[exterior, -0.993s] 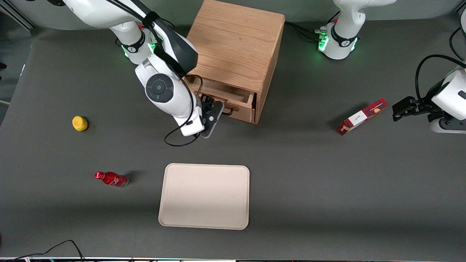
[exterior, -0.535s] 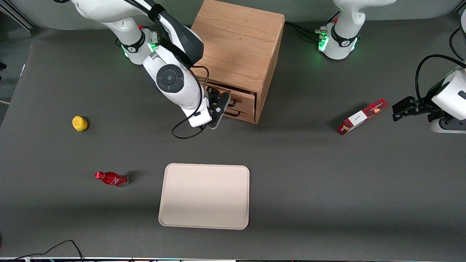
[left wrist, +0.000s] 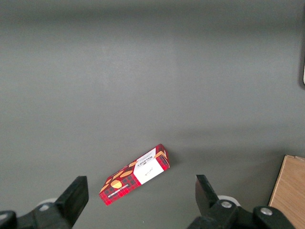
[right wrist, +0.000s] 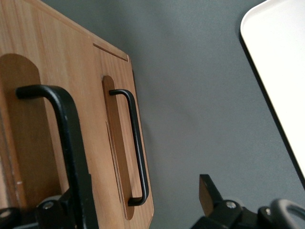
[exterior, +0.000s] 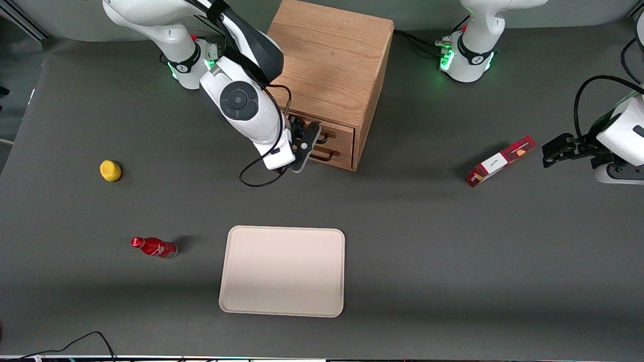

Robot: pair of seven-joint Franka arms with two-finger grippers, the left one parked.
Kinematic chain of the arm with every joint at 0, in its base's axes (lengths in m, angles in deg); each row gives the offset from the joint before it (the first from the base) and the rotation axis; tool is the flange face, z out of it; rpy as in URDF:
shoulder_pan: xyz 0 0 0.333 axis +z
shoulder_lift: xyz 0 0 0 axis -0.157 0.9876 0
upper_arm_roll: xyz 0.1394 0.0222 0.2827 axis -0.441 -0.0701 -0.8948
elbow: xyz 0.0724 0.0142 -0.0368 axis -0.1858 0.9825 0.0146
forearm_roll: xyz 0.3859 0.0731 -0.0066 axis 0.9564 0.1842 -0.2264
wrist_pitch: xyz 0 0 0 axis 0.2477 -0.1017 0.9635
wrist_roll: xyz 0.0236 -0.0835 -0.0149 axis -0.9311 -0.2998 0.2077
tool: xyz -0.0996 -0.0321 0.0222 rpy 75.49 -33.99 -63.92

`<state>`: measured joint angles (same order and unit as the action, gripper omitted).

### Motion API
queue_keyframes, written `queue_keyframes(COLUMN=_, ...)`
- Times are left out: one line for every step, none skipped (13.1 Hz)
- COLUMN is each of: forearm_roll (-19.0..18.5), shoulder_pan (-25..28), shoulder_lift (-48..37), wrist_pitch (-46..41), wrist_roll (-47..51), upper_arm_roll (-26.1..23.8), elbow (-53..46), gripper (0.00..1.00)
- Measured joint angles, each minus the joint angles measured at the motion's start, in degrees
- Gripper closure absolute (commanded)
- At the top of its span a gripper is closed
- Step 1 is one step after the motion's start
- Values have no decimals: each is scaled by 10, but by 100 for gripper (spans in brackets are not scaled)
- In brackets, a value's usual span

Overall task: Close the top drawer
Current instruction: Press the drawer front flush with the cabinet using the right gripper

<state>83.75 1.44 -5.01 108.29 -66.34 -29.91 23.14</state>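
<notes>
Grey tabletop, oak cabinet point(exterior: 329, 75) upper centre of the front view. top drawer point(exterior: 336, 134) looks nearly flush in its face. gripper point(exterior: 305, 142) sits at the black handle point(right wrist: 66, 143), fingers spread, pinching nothing. Rigid, light slider: push flat on the front, mid-width.

Lemon point(exterior: 110, 170), red bottle point(exterior: 154, 247), tray point(exterior: 282, 271), snack box point(exterior: 500, 161).
</notes>
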Motion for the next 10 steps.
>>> queue_keyframes(forearm_roll=1, shoulder_pan=0, shoulder_lift=-1, wrist_pitch=0, wrist_roll=2, upper_arm_roll=0, elbow=0, gripper=0)
queue_keyframes(forearm_roll=5, shoulder_pan=0, shoulder_lift=-2, wrist_pitch=-1, wrist_roll=3, upper_arm_roll=0, elbow=0, gripper=0)
queue_keyframes(forearm_roll=8, shoulder_pan=0, shoulder_lift=-4, wrist_pitch=-4, wrist_roll=3, upper_arm_roll=1, elbow=0, gripper=0)
queue_keyframes(forearm_roll=10, shoulder_pan=-1, shoulder_lift=-6, wrist_pitch=-10, wrist_roll=3, upper_arm_roll=1, elbow=-3, gripper=0)
queue_keyframes(forearm_roll=12, shoulder_pan=-1, shoulder_lift=-8, wrist_pitch=-20, wrist_roll=3, upper_arm_roll=1, elbow=-7, gripper=0)
queue_keyframes(forearm_roll=17, shoulder_pan=-1, shoulder_lift=-13, wrist_pitch=-34, wrist_roll=3, upper_arm_roll=1, elbow=-12, gripper=0)
queue_keyframes(forearm_roll=19, shoulder_pan=-1, shoulder_lift=-17, wrist_pitch=-42, wrist_roll=3, upper_arm_roll=1, elbow=-15, gripper=0)
queue_keyframes(forearm_roll=21, shoulder_pan=-1, shoulder_lift=-20, wrist_pitch=-50, wrist_roll=3, upper_arm_roll=2, elbow=-20, gripper=0)
queue_keyframes(forearm_roll=27, shoulder_pan=-2, shoulder_lift=-21, wrist_pitch=-63, wrist_roll=3, upper_arm_roll=3, elbow=-27, gripper=0)
queue_keyframes(forearm_roll=33, shoulder_pan=-3, shoulder_lift=-23, wrist_pitch=-75, wrist_roll=3, upper_arm_roll=3, elbow=-36, gripper=0)
